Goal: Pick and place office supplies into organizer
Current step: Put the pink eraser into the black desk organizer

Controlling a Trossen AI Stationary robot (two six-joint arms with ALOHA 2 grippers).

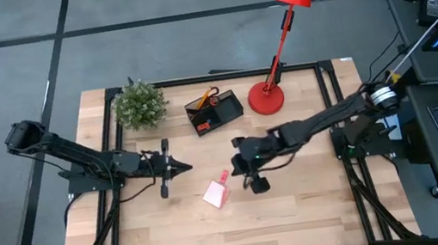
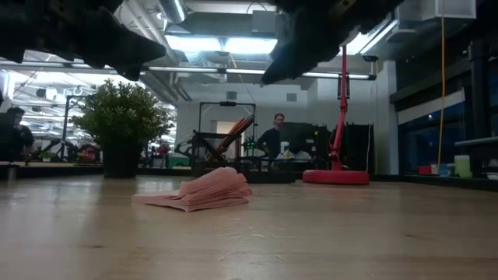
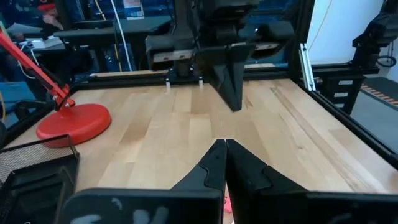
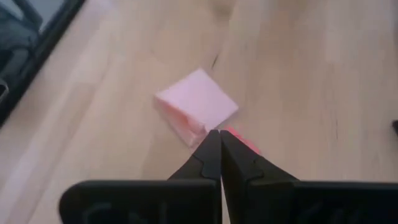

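A: Looking down from above, the left gripper (image 1: 181, 169) hangs over bare wood left of centre, fingers pressed together on nothing; the right gripper (image 1: 239, 166) sits just right of the pink note pad (image 1: 216, 192), also shut and empty; the organizer (image 1: 214, 111) stands at the back between the potted plant (image 1: 140, 105) and the red lamp (image 1: 267, 98), with an orange item and something red inside it.

B: And at table height?

A: The note pad (image 2: 204, 191) lies fanned, its sheets lifted; both arms are only dark shapes overhead; people stand in the room behind.

B: Left wrist?

A: Its fingers (image 3: 214, 165) meet at the tips; ahead lie the lamp base (image 3: 73, 122) and the organizer's mesh corner (image 3: 34, 163).

B: Right wrist?

A: Closed tips right above the pad's (image 4: 198, 101) near corner; whether they touch it, I cannot tell; a red sliver (image 4: 241, 140) shows beside them.
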